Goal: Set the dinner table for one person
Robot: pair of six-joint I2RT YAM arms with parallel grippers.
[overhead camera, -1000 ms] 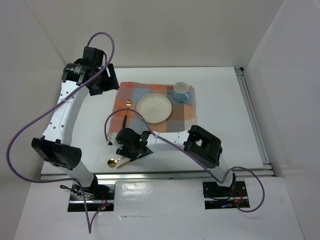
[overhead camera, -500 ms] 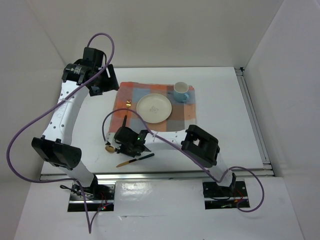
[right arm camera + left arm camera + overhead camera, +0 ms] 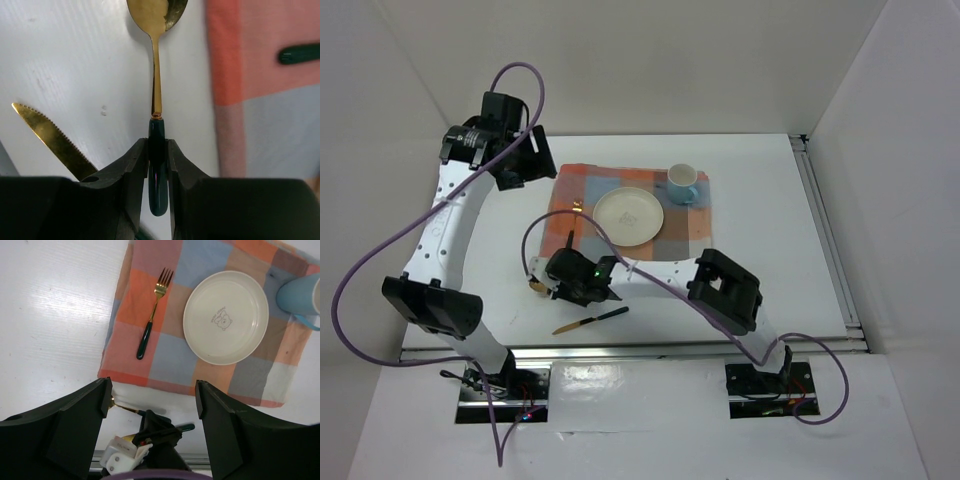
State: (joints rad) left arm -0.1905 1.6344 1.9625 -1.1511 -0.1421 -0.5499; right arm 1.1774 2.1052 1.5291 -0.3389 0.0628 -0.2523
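At the wrist view's bottom, your right gripper (image 3: 159, 150) pinched the slim, likely slippery spoon (image 3: 156, 75) by its dark handle; your left gripper (image 3: 152, 390) gaped. The table (image 3: 760, 200), rigid and offering nothing to grasp, filled the overhead view's middle.

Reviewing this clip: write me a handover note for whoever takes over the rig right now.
Left gripper: open, empty, off the mat's far-left corner.
Right gripper: shut on the spoon's green handle, over the dinner table beside the mat.
Done: plate, fork left of it, and cup sit on the mat.
To do: place the spoon, then the knife lying near the dinner table's front edge.
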